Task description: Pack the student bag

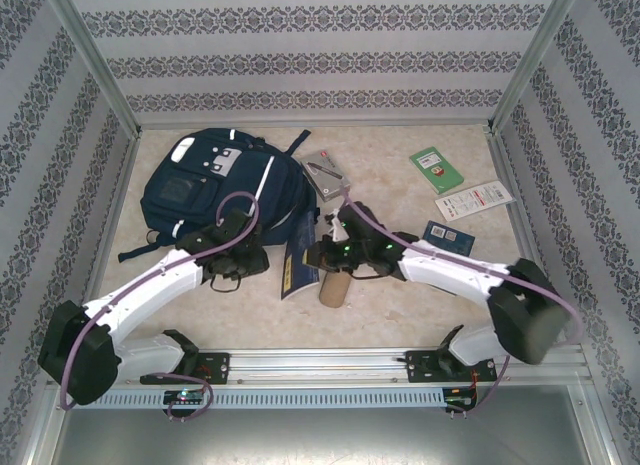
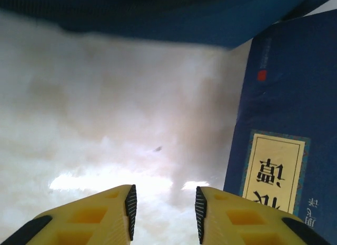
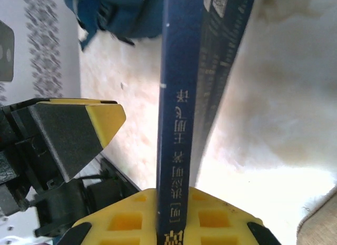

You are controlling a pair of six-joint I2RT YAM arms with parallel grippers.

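From above, the student bag lies far left on the table. My left gripper sits at its near edge and my right gripper carries a blue book just beside it.

Left wrist: my fingers are spread and empty below the bag's fabric. They should catch the opening's lip, though I can't make it out.

Right wrist: my jaws pinch the book's spine. I'd feed it in edge-on.

The book is standing on edge in the right gripper, just right of the left gripper; the student bag is lying beyond both, leftward.
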